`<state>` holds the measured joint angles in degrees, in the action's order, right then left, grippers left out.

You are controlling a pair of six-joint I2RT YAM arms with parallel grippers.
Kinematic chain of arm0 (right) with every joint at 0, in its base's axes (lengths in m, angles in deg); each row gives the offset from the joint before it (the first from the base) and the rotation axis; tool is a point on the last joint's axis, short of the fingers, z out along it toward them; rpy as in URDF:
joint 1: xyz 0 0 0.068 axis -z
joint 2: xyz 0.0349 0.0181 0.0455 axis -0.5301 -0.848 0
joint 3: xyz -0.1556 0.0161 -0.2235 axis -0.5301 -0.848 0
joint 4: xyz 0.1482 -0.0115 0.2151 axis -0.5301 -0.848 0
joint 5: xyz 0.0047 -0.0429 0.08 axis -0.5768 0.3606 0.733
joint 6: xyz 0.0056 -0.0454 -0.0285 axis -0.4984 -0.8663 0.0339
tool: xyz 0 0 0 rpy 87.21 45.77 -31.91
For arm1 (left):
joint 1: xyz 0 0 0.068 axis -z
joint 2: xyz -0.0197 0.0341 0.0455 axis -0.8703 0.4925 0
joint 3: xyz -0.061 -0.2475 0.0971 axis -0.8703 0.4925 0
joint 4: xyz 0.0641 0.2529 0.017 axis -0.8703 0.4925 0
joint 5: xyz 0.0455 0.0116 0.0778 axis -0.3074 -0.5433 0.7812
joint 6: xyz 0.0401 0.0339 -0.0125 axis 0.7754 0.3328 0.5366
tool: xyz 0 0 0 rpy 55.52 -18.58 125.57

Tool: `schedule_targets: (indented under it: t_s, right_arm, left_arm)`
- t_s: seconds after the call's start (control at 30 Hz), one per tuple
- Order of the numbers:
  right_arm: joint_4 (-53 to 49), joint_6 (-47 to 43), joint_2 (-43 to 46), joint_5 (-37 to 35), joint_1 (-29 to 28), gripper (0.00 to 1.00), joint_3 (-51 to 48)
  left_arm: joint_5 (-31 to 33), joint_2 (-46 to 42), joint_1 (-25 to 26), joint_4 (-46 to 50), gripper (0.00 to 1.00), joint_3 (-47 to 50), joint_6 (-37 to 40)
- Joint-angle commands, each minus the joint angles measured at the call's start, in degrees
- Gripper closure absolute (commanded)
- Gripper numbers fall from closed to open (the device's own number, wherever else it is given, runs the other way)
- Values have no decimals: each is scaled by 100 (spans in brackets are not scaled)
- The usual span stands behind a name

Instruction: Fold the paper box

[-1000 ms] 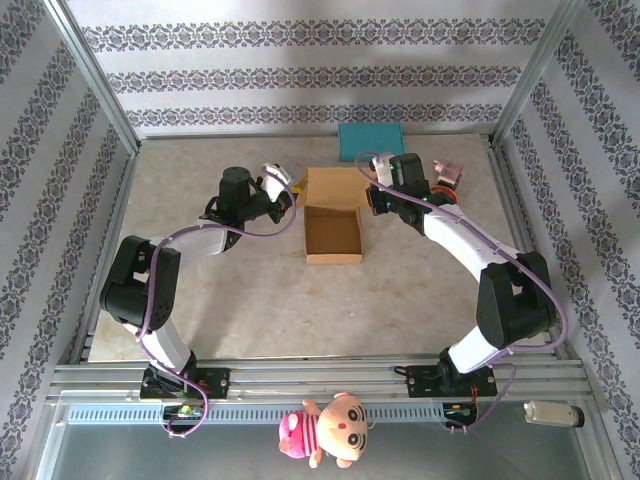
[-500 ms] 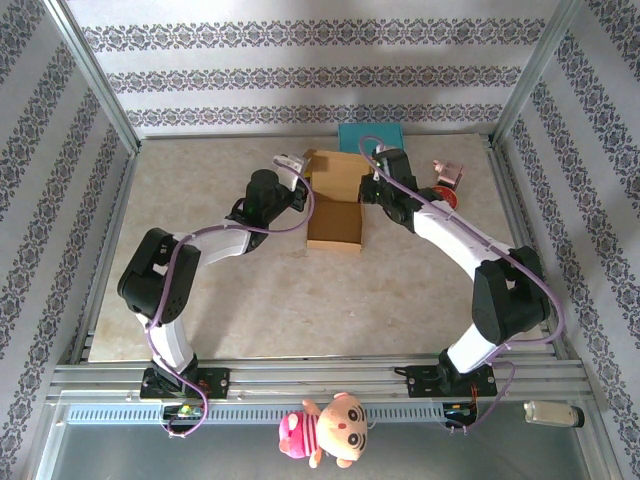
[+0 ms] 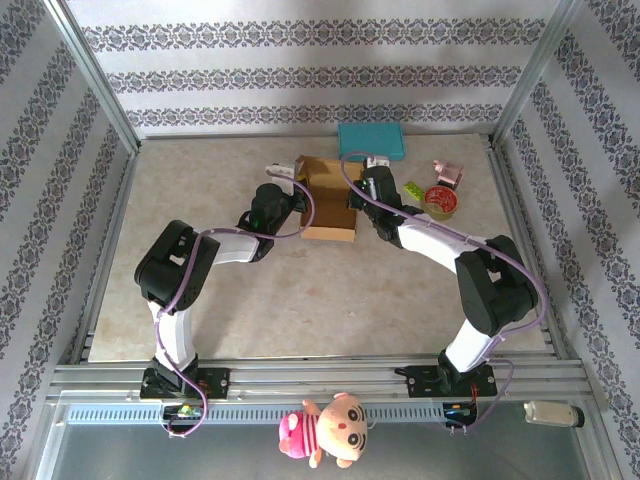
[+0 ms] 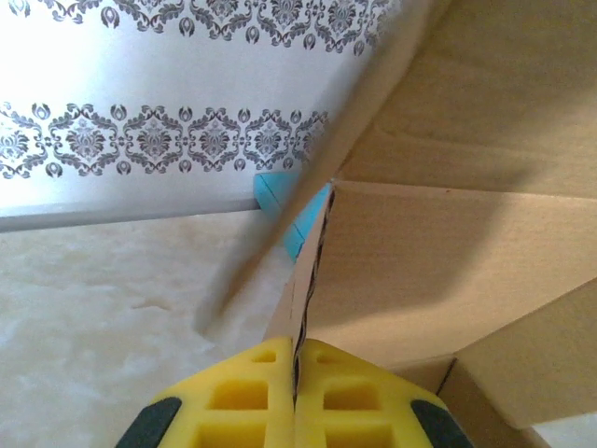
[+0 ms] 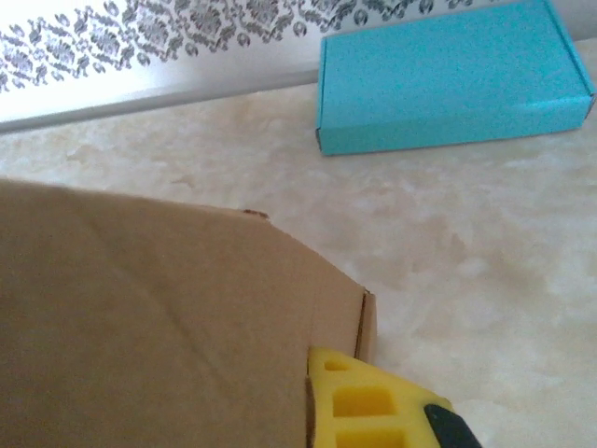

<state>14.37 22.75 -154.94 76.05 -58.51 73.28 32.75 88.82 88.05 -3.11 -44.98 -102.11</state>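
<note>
The paper box (image 3: 328, 192) is brown cardboard and sits at the back middle of the table, its lid standing up at the back of the open tray. My left gripper (image 3: 296, 197) is at its left side. In the left wrist view the yellow fingers (image 4: 252, 392) of the left gripper (image 4: 297, 350) are shut on the edge of a thin side flap of the box (image 4: 448, 261). My right gripper (image 3: 358, 197) is at the right side. One yellow finger (image 5: 373, 406) of the right gripper (image 5: 309, 373) presses a cardboard panel of the box (image 5: 159, 327), and that panel hides the other finger.
A teal box (image 3: 371, 141) lies flat against the back wall, just behind the paper box, and is also visible as the teal box (image 5: 448, 79). A tape roll (image 3: 440, 201), a green item (image 3: 413, 189) and a pink item (image 3: 448, 172) sit at the back right.
Both grippers have closed in on the box from either side. The lid has swung up at the back of the open tray, and the box has shifted slightly toward the back wall.
</note>
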Motion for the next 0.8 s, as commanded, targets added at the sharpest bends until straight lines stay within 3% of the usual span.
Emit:
schedule_targets:
  t_s: [0.0, 0.3, 0.53, 0.77]
  right_arm:
    - [689, 59, -91, 136, -157, 100, -165]
    - [896, -146, -144, -43, -338, 100, -465]
    - [903, -248, -121, -42, -417, 100, -383]
    - [899, -228, -83, -30, -426, 100, -467]
  left_arm:
    - [-261, 169, 233, -109, 100, 224, -395]
    - [-497, 347, 225, -324, 100, 477, -966]
    - [-718, 304, 229, 734, 100, -249, -1528]
    - [-792, 411, 242, 650, 100, -42, -1587]
